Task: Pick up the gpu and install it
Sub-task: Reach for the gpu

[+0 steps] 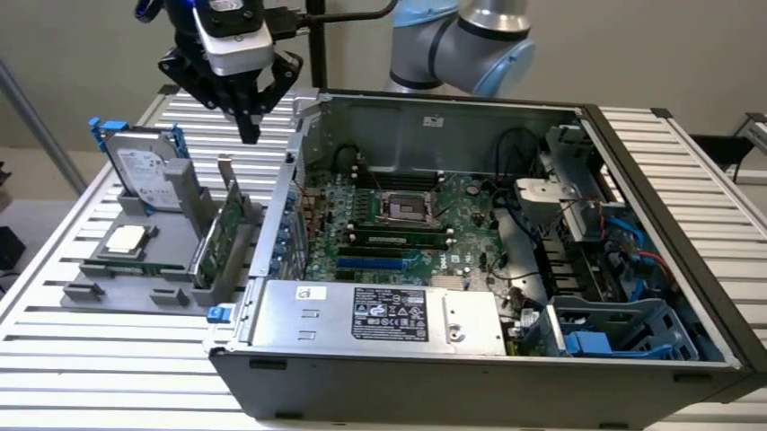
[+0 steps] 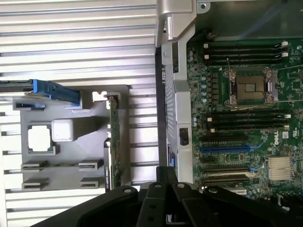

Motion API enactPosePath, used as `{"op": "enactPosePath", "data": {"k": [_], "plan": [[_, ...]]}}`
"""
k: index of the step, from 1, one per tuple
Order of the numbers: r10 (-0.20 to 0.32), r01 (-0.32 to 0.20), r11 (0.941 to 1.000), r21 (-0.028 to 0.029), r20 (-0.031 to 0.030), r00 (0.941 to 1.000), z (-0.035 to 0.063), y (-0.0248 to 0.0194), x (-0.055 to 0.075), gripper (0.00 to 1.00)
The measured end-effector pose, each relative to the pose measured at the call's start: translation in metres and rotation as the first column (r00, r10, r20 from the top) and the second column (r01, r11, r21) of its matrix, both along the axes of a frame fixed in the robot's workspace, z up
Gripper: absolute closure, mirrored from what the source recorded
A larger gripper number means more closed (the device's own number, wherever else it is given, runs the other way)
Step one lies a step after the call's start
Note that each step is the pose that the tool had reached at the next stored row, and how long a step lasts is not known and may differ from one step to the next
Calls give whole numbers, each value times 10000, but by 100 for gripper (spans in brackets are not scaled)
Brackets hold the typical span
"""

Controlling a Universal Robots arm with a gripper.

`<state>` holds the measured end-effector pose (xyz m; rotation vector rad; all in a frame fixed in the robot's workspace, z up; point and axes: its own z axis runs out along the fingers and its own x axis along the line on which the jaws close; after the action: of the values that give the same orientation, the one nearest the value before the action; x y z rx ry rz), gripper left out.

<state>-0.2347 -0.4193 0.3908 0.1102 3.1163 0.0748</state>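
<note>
Table (image 1: 96, 377) of silver aluminium slats fills the floor of the scene, with a plain beige wall behind and a slanted metal bar (image 1: 27, 117) at the exterior view's left edge. Grey parts tray (image 1: 168, 260) sits on the slats toward the exterior view's left. Open desktop case (image 1: 480, 395) lies on its side just beside the tray on the exterior view's right. Its green motherboard (image 1: 396, 224) is exposed, with the CPU socket (image 1: 405, 208) in the middle, a power supply (image 1: 383, 316) along the near edge and a drive cage (image 1: 623, 332) with blue parts at the near right corner. The gpu (image 1: 215, 238) stands on edge in a slot on the tray's side nearest the case wall, green board face showing, silver bracket end toward the back; it sits in the tray, outside the case. Hard drive (image 1: 144, 166) with blue rails stands upright at the tray's back, and a small square cpu chip (image 1: 126, 239) lies flat in a pocket in front of it. Gripper (image 1: 250, 135) hangs from the grey-blue arm (image 1: 468, 45) above the gpu's far end, apart from it, touching nothing. Jaws look together, tips meeting in one dark point, nothing between them. From the wrist view the black fingers (image 2: 156, 198) point down over the strip of slats between tray and case wall, and the gpu shows edge-on as a thin green line near them.
</note>
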Motion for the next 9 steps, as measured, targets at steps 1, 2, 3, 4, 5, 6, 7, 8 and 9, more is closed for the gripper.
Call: {"op": "enactPosePath", "data": {"k": [1, 2, 3, 4, 5, 6, 7, 8, 9], "plan": [[0, 0, 10000, -1, -1, 10000, -3, -7, -45, 89], [-1, 1, 10000, -2, -1, 10000, -7, -14, -90, 89], [-1, 1, 10000, -3, 0, 10000, -11, -20, -135, 89], [-1, 1, 10000, -5, -1, 10000, -16, -26, -184, 89], [0, 0, 10000, -7, -1, 10000, -21, -31, -229, 89], [0, 0, 10000, -9, -1, 10000, -28, -34, -274, 89], [-1, 1, 10000, -12, -1, 10000, -35, -37, -319, 89], [-1, 1, 10000, -15, 0, 10000, -43, -40, -366, 89], [-1, 1, 10000, -19, 0, 10000, -50, -42, -411, 89]]}}
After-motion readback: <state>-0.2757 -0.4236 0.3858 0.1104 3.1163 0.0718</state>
